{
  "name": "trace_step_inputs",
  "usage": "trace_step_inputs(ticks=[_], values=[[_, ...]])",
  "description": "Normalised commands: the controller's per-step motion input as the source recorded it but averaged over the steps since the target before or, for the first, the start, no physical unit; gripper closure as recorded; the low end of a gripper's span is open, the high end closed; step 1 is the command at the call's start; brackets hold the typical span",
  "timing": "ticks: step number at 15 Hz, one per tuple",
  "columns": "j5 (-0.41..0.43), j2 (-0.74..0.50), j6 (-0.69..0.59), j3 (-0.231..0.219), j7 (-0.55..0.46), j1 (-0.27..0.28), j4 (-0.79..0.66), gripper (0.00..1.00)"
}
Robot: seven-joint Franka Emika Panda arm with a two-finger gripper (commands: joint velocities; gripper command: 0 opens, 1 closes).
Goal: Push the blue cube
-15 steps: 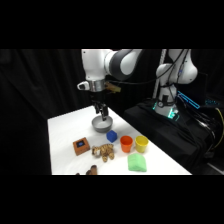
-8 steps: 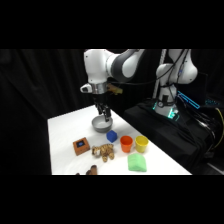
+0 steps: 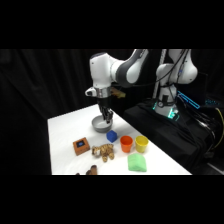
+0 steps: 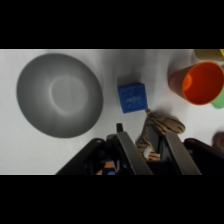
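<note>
The blue cube (image 4: 132, 97) rests on the table (image 4: 20, 145) between the grey bowl (image 4: 59, 95) and orange cup (image 4: 202, 82). Gripper (image 4: 147, 145) fingers are spread, empty. The cube appears rigid and light; push a flat face squarely.

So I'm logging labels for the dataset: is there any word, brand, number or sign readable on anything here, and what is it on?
No readable text in either view.
Blue cube: plain faces, no print.
Orange cup, grey bowl: no print visible.
Brown block: a blue mark on top, no letters legible.
Gear behind the table: glowing lights only, too blurred to read.
</note>
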Motion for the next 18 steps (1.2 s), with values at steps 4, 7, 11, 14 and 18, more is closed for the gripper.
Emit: trace_step_inputs(ticks=[4,7,11,14,18], values=[[0.05,0.03,0.32,0.035,0.02,-0.02,-0.16,0.98],[0.079,0.11,0.37,0.066,0.01,0.0,-0.16,0.96],[0.046,0.15,0.39,0.069,0.05,0.031,-0.12,0.95],[-0.011,0.24,0.38,0.04,0.1,0.044,-0.03,0.95],[-0.023,0.19,0.31,0.028,0.07,0.026,0.0,0.95]])
